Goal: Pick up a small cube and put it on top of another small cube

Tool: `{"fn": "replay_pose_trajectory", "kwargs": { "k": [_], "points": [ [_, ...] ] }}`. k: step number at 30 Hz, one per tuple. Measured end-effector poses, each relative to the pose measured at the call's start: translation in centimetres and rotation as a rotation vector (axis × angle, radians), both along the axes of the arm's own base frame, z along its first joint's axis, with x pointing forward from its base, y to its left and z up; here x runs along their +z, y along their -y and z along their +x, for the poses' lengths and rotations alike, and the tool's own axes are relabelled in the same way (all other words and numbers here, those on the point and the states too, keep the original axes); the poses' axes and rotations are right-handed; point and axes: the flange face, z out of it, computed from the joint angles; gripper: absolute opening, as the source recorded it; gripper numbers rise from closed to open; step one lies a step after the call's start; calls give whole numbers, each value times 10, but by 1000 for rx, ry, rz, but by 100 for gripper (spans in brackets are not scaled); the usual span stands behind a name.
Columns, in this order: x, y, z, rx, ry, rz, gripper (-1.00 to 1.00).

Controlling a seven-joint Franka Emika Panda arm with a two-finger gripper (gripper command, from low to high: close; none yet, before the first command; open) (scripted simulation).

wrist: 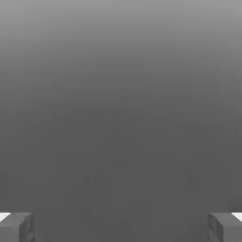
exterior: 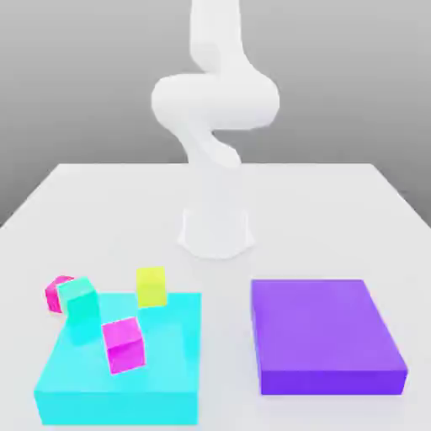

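Cubes grouped at cyan slab, jaws wide & empty.

White arm (exterior: 215,109) upright at back-centre of white counter (exterior: 109,202). In hand view, gripper (wrist: 121,227) w/ jaws spread wide, nothing between, grey fingertips (wrist: 16,227) at frame edges. On exterior view's left: flat cyan slab (exterior: 160,387) w/ magenta cube (exterior: 124,344) & cyan cube (exterior: 81,305) over it, both tilted; yellow cube (exterior: 151,286) at slab's far edge; second magenta cube (exterior: 57,292) just behind cyan one. Purple slab (exterior: 324,337) on exterior view's right, well apart from cubes.
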Motion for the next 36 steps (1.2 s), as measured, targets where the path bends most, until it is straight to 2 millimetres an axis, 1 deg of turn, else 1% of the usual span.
{"fn": "replay_pose_trajectory", "kwargs": {
  "k": [2,4,6,7,9,11,14,17,18,19,20,26,27,32,33,34,36],
  "points": [
    [-49,36,20,-34,-77,-21,0],
    [-99,73,30,-65,-153,-33,0],
    [-149,108,32,-94,-228,-38,0],
    [-174,126,29,-107,-265,-37,0],
    [-224,158,18,-133,-340,-31,0],
    [-274,188,-1,-156,-415,-16,0],
    [-349,224,-44,-187,-527,22,0],
    [-414,244,-97,-208,-626,75,0],
    [-433,250,-119,-227,-656,101,0],
    [-451,249,-134,-221,-684,118,0],
    [-464,253,-147,-236,-696,133,0],
    [-521,251,-152,-227,-711,134,0],
    [-529,250,-152,-227,-711,135,-100],
    [-529,250,-152,-227,-712,137,-100],
    [-533,249,-153,-227,-712,138,-100],
    [-530,249,-152,-226,-712,138,-100],
    [-516,251,-152,-226,-712,136,-100]
  ]
}}
